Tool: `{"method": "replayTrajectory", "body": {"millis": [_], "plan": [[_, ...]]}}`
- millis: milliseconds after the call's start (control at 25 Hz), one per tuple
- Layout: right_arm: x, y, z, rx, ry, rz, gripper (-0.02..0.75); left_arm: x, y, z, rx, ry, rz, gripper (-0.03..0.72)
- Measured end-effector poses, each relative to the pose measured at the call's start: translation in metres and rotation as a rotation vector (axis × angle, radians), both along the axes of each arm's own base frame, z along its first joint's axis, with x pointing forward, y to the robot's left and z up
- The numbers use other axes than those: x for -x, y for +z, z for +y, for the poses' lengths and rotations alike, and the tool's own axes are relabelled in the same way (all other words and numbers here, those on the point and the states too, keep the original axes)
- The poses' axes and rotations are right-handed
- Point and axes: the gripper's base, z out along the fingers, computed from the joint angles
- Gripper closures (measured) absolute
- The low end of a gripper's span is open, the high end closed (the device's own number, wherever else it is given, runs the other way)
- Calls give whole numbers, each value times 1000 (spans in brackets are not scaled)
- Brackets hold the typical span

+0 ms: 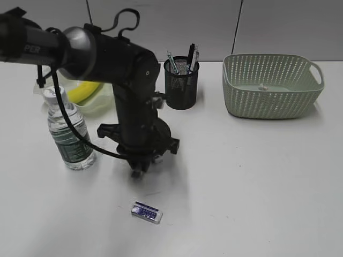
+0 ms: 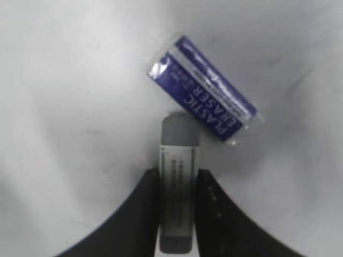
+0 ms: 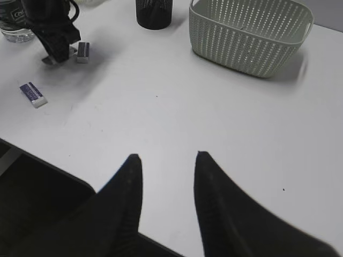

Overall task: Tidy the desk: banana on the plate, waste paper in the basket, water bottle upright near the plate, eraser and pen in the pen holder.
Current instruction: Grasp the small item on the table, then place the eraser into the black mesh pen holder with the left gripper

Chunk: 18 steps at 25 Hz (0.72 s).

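My left gripper (image 2: 179, 174) points down at the desk (image 1: 257, 182), its jaws shut on a grey-white eraser (image 2: 181, 134) that stands between them. A blue-sleeved eraser (image 2: 206, 88) lies flat just beyond it, mostly hidden in the exterior view, where another blue eraser (image 1: 147, 212) lies in front of the left gripper (image 1: 140, 170). The water bottle (image 1: 68, 134) stands upright beside the plate (image 1: 102, 104), which holds the banana (image 1: 86, 92). The pen holder (image 1: 181, 83) contains pens (image 1: 191, 56). Waste paper (image 1: 263, 86) lies in the basket (image 1: 272, 85). My right gripper (image 3: 168, 155) is open and empty.
The left arm (image 1: 128, 80) stretches in from the left across the plate area. The basket (image 3: 249, 32) and the pen holder (image 3: 154, 13) stand along the back of the desk. The desk's near edge (image 3: 48, 168) runs just left of my right gripper.
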Motion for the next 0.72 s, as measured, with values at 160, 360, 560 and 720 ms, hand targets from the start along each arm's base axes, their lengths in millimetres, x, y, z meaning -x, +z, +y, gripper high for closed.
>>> {"method": "replayTrajectory", "body": {"millis": [160, 360, 560, 720], "plan": [[0, 0, 0, 0, 0, 0, 462, -7, 49, -8, 88, -1, -101, 546], [0, 0, 0, 1, 0, 0, 462, -27, 126, -23, 285, -14, -371, 546], [0, 0, 0, 1, 0, 0, 462, -54, 155, -34, 476, -30, -659, 546], [0, 0, 0, 1, 0, 0, 462, -79, 140, -36, 549, -31, -791, 546]]}}
